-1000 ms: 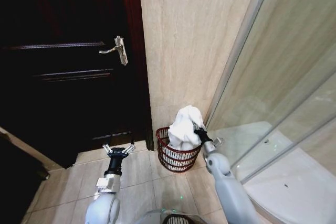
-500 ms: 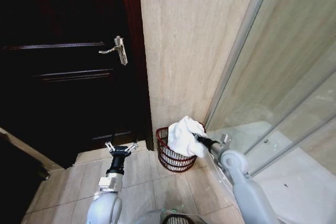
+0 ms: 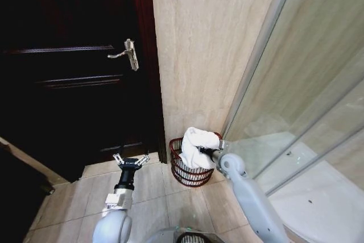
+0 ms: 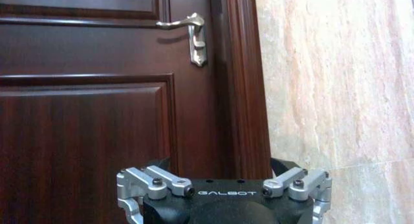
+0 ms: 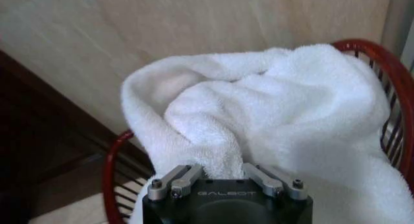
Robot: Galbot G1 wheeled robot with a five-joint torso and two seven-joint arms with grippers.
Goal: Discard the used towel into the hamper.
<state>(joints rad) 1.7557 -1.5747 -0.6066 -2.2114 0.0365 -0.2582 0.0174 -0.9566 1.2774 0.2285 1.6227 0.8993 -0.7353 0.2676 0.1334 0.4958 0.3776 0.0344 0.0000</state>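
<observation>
Against the beige tiled wall, at about 6 o'clock in the head view, stands the hamper (image 3: 189, 170), a small red-brown wire basket on the tiled floor (image 3: 153, 197); a white towel (image 3: 195, 146) is heaped over its rim, bulging above it; the right pincer (image 3: 208, 151) reaches in from 4 o'clock and grips a fold of the towel, its fingers (image 5: 180, 178) closed on the cloth in the right wrist view; the left pincer (image 3: 130, 160) hangs at 7 o'clock, fingers spread wide and holding nothing, facing the dark wooden door (image 3: 74, 72) with its metal handle (image 3: 128, 54); a glass shower screen (image 3: 307, 106) rises at 3 o'clock.
</observation>
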